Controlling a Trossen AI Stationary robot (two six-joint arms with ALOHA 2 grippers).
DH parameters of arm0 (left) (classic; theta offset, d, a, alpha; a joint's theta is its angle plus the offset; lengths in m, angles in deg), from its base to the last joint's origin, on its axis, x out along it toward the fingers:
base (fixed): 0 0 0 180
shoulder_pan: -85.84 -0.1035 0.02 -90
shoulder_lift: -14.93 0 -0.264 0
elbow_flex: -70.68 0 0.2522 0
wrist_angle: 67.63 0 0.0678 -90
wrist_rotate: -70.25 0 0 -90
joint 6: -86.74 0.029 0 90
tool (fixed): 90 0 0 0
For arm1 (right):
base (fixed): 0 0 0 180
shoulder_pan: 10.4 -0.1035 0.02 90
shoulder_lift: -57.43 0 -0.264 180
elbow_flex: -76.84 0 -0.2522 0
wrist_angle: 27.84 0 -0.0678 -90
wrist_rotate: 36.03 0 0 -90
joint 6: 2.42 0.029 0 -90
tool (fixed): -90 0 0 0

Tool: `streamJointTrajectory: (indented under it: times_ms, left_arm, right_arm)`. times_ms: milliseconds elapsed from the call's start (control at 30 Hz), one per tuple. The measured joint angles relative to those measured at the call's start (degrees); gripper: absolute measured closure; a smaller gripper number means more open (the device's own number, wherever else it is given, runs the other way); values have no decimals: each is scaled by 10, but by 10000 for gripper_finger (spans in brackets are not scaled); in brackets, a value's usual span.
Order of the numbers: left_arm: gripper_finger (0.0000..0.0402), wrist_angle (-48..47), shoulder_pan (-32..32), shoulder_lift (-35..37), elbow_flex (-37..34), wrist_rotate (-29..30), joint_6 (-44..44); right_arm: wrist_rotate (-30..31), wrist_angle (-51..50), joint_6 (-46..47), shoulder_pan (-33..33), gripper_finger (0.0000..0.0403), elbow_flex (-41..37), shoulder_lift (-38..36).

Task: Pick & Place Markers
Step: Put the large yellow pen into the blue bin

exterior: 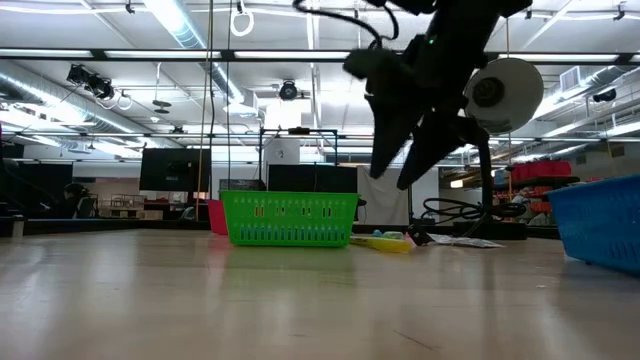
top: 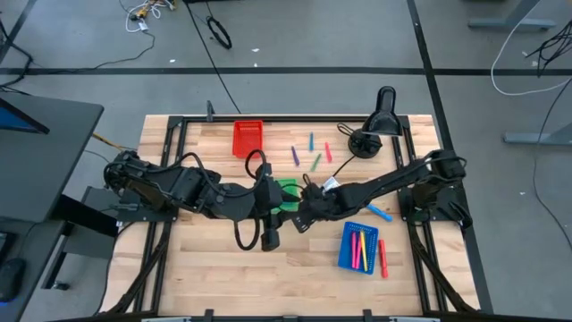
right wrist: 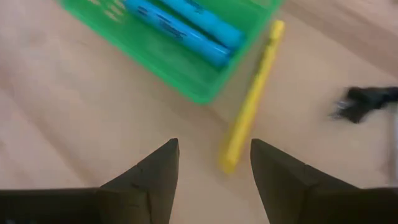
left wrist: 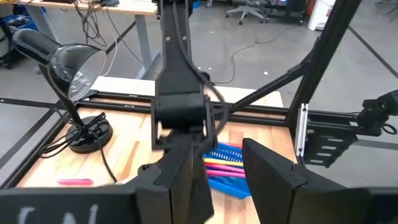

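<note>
the near left and middle of the table (top: pixel 197 268) are bare wood, free to pass; at mid-table both arms meet over the green tray (top: pixel 288 193) and crowd it; a yellow marker (right wrist: pixel 252 106) lies just beside that tray, under the right gripper (right wrist: pixel 214 165), its fingers spread apart; far right, a desk lamp (top: pixel 371 134) and its cord block the corner; the blue tray (top: pixel 359 247) fills the near right.
</note>
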Motion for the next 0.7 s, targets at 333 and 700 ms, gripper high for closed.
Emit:
streamJointTrajectory:
  times_ms: [333,700]
  left_arm:
    - [257,-4,0,0,0,-18,0]
    - [257,-28,1,0,0,-19,0]
  right_arm:
    - [5,-23,13,-3,204,14,38]
    - [3,31,23,-19,204,15,122]
